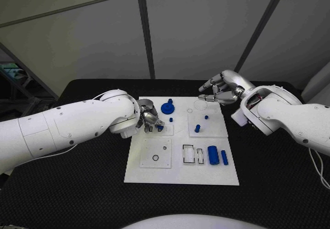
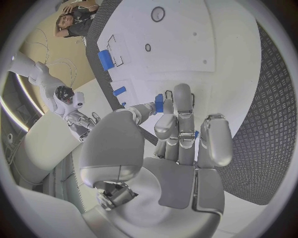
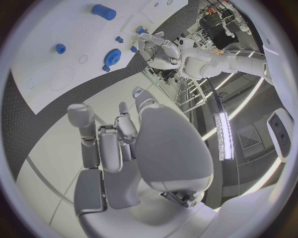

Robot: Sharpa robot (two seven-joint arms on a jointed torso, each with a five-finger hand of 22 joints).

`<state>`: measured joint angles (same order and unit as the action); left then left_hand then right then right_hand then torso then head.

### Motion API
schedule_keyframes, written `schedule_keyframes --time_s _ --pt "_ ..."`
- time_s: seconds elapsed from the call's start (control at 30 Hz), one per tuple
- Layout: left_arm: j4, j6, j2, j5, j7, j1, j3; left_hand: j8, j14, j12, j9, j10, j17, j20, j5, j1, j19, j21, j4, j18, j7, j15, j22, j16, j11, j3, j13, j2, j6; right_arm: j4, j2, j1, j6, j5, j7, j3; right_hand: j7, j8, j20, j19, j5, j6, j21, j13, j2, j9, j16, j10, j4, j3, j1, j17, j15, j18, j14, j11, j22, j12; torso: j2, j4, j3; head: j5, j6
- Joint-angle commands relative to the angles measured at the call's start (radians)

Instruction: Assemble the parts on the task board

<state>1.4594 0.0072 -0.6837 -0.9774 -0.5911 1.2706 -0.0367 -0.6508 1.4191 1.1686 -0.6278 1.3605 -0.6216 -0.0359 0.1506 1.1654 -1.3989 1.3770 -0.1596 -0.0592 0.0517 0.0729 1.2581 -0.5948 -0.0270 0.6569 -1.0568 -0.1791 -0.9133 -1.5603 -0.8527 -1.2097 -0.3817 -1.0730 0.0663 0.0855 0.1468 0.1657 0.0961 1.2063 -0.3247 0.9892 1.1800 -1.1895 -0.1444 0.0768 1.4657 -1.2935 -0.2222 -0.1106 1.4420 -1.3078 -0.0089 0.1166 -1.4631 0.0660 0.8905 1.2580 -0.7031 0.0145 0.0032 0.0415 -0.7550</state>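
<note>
Black bench (image 1: pixel 76 191) under grey wall panels, white task board (image 1: pixel 182 174) in the middle, seen from the head camera. Left robot hand (image 1: pixel 150 120) down at the board's left edge, fingers curled over a small blue part (image 1: pixel 159 128) there; from this angle, grip cannot be told. Blue gear-shaped part (image 1: pixel 168 108) lying on the board's far section just beyond that hand. Small blue peg (image 1: pixel 197 128) standing nearer the middle, another tiny blue piece (image 1: pixel 206 116) beyond it. Two blue cylinders (image 1: pixel 217 156) lying side by side near the board's right edge, next to rectangular cut-outs. Right robot hand (image 1: pixel 221 90) raised over the board's far right corner, fingers loosely bent and apart, nothing in them.

Left wrist camera: left robot hand (image 2: pixel 180 139) over the white board (image 2: pixel 236 44), thumb and a finger meeting on a small blue part (image 2: pixel 159 103), pinched between the tips. Another blue peg (image 2: pixel 119 91) and a larger blue cylinder (image 2: pixel 106 59) lying further along the board.

Right wrist camera: right robot hand (image 3: pixel 118 144) with fingers spread and slightly bent, empty, hovering off the white board (image 3: pixel 37 94). Blue gear (image 3: pixel 112 55), a blue cylinder (image 3: pixel 103 12) and a small round blue piece (image 3: pixel 60 48) resting on the board beyond the fingertips.
</note>
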Motion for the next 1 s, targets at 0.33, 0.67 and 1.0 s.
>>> schedule_keyframes --time_s 0.33,0.67,1.0 --pt "-0.003 0.023 0.002 -0.063 -0.022 -0.002 -0.001 -0.015 0.005 0.004 -0.007 0.007 -0.002 0.001 0.008 -0.024 -0.011 0.008 0.171 -0.011 -0.007 0.004 0.005 0.005 -0.002 0.184 -0.002 -0.001 0.001 0.001 0.002 -0.002 0.009 0.008 -0.004 0.001 -0.004 0.004 -0.003 -0.004 -0.004 0.004 -0.006 0.0 0.001 -0.001 -0.004 0.001 -0.003 0.006 -0.011 -0.082 -0.006 0.016 -0.063 -0.008 -0.001 -0.005 0.0 0.0002 -0.0004 0.003 -0.002" --pt "-0.001 0.045 -0.001 -0.073 -0.033 -0.002 -0.001 -0.024 0.005 0.006 -0.013 0.009 -0.002 0.001 0.009 -0.036 -0.012 0.009 0.177 -0.011 -0.008 0.005 0.008 0.005 -0.002 0.197 -0.003 -0.004 0.003 0.002 0.003 -0.001 0.011 0.009 -0.005 0.001 -0.004 0.004 -0.003 -0.004 -0.004 0.004 -0.006 0.0 0.001 -0.001 -0.004 0.001 -0.003 0.006 -0.011 -0.082 -0.006 0.016 -0.063 -0.008 -0.001 -0.005 0.0 -0.0006 -0.0004 0.004 -0.004" --pt "-0.002 0.066 0.005 -0.079 -0.041 -0.002 -0.002 -0.03 0.006 0.012 -0.016 0.013 -0.003 0.001 0.009 -0.043 -0.017 0.014 0.181 -0.009 -0.009 0.005 0.016 0.006 -0.003 0.202 -0.01 -0.008 0.005 0.001 0.003 -0.001 0.012 0.01 -0.005 0.001 -0.004 0.005 -0.003 -0.004 -0.005 0.005 -0.007 0.001 0.002 -0.001 -0.005 0.001 -0.004 0.006 -0.013 -0.081 -0.007 0.016 -0.063 -0.008 -0.003 -0.005 0.0 -0.0008 0.0002 0.002 -0.005"
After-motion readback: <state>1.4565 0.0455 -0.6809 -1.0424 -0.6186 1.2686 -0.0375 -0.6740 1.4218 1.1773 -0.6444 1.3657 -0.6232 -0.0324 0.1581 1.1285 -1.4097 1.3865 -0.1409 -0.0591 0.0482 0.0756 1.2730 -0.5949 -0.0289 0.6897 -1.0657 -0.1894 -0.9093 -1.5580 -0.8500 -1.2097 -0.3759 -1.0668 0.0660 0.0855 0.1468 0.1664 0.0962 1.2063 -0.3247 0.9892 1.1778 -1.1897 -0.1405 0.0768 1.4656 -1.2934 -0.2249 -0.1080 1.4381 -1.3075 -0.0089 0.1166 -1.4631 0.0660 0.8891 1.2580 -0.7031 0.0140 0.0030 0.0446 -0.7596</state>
